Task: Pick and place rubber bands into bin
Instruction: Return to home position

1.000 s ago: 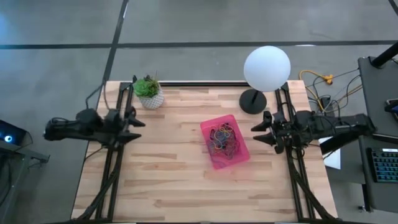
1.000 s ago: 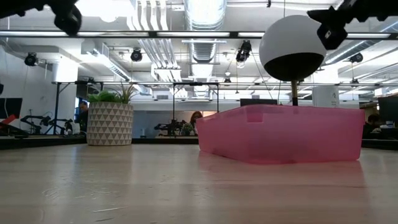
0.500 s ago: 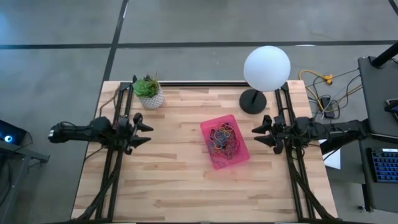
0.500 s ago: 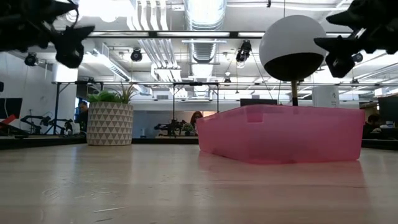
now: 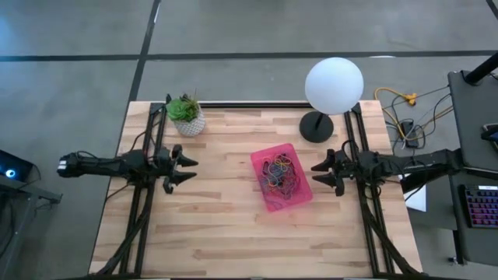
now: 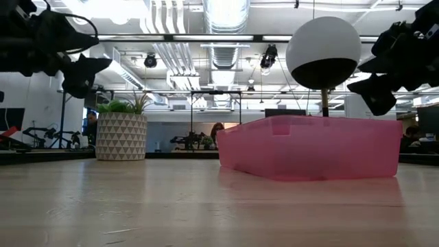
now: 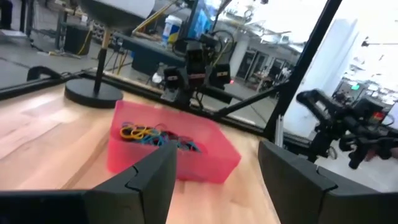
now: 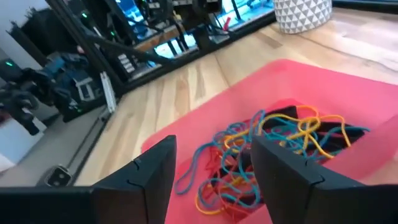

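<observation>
The pink bin (image 5: 281, 177) stands flat on the table right of centre; it also shows in the low view (image 6: 310, 147). A tangle of rubber bands (image 5: 280, 173) in orange, blue, red and black lies inside it, seen too in the right wrist view (image 8: 273, 149) and the left wrist view (image 7: 155, 133). My left gripper (image 5: 189, 169) hovers open above the table's left part, pointing toward the bin. My right gripper (image 5: 314, 172) hovers open just right of the bin, empty.
A white patterned pot with a green plant (image 5: 187, 115) stands near the far left corner. A lamp with a white globe (image 5: 334, 84) and a black round base (image 5: 316, 126) stands at the far edge right of centre. Bare wood (image 5: 210, 233) lies along the near side.
Both arms have come down and reached inward. My left gripper has moved toward the table's right, closer to the bin, and lower. My right gripper has moved toward the table's left, up to the bin's right side, and lower. The bin and bands have stayed put.
</observation>
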